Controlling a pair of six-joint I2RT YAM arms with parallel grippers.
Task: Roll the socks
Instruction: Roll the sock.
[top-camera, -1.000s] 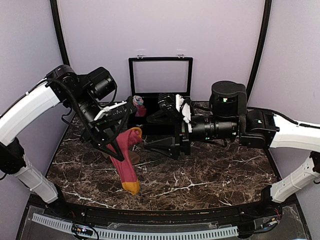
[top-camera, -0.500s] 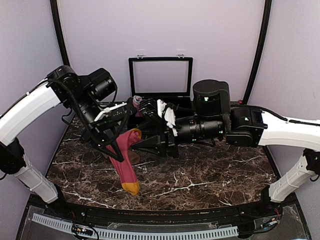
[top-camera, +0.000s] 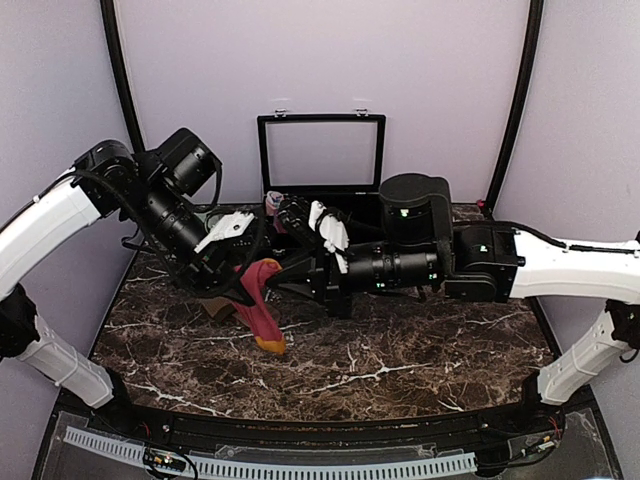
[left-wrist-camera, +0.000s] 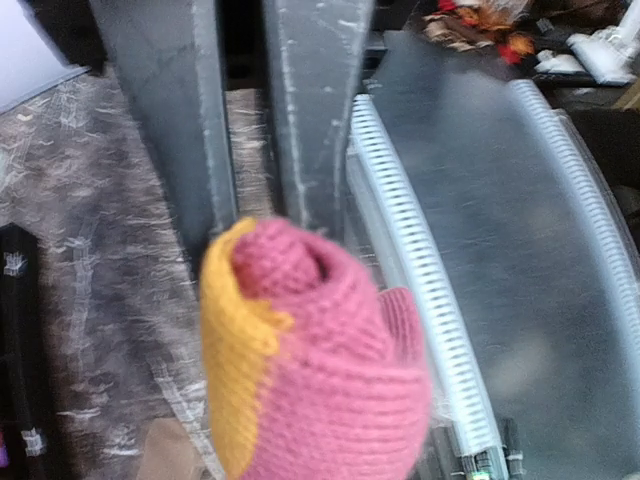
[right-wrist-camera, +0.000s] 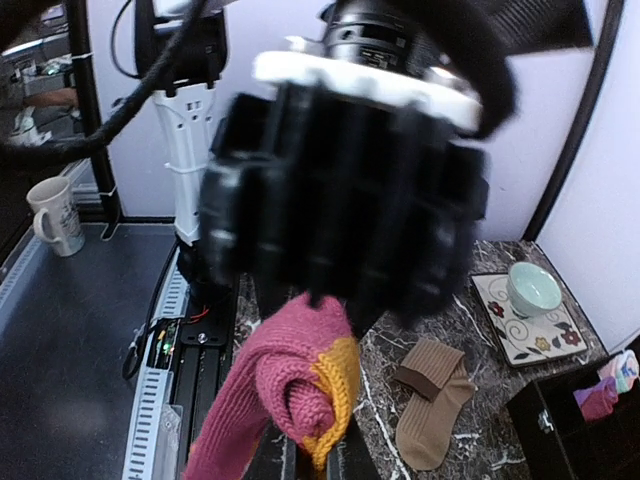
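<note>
The red-maroon sock (top-camera: 262, 300) with an orange toe hangs bunched between both grippers over the marble table (top-camera: 420, 350). My left gripper (top-camera: 243, 272) is shut on its upper part. In the left wrist view the sock (left-wrist-camera: 320, 370) hides those jaws. My right gripper (right-wrist-camera: 312, 455) is shut on a rolled fold of the sock (right-wrist-camera: 290, 380), and its grey fingers (left-wrist-camera: 310, 110) show from the other side. The tan-brown sock (right-wrist-camera: 430, 400) lies flat on the table under the left arm, and only a bit of this tan sock (top-camera: 215, 308) shows from above.
A black box (top-camera: 320, 150) with its lid up stands at the back centre, with a pink and light-blue bundle (top-camera: 275, 203) inside it. A patterned tile with a mint bowl (right-wrist-camera: 525, 300) sits on the marble. Both arms crowd the table's left middle.
The right arm has reached left and shut its jaws on the red sock. The left arm has dropped and pulled back, so the sock hangs lower and more bunched.
</note>
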